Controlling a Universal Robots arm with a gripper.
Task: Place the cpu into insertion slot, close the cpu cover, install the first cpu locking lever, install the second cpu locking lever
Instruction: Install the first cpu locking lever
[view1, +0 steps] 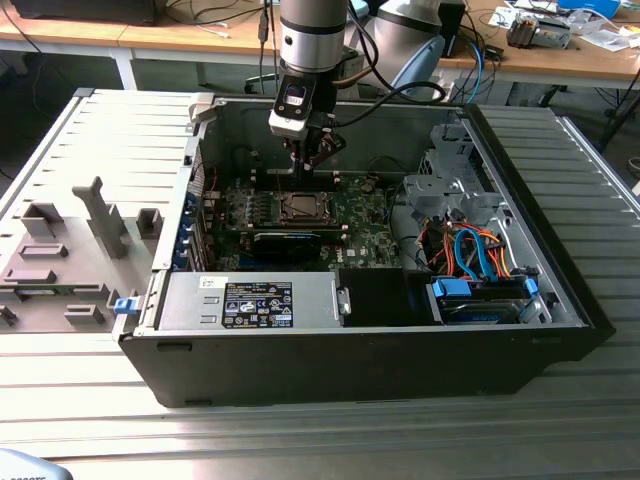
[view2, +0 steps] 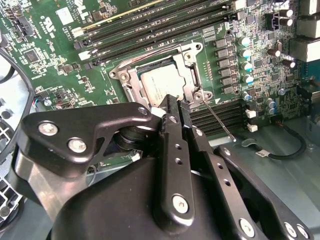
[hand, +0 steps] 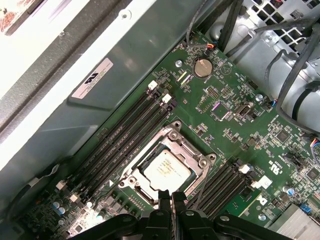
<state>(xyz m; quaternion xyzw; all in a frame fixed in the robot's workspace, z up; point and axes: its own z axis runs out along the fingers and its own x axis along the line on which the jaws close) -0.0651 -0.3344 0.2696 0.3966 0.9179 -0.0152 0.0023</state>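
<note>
Two gripper (view2: 176, 104) fingers, pinched nearly shut, hover beside a seemingly unlatched locking lever (view2: 218, 120); the cpu (hand: 167, 168) sits in its insertion slot (hand: 130, 176) under the lowered cpu cover (hand: 189, 148), so latching levers seems in hand, needing careful downward pressure.

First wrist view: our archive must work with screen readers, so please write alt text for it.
The cpu lies under the closed silver cpu cover on a green motherboard. The black end effector, nearly shut, is at the cover's edge.
</note>
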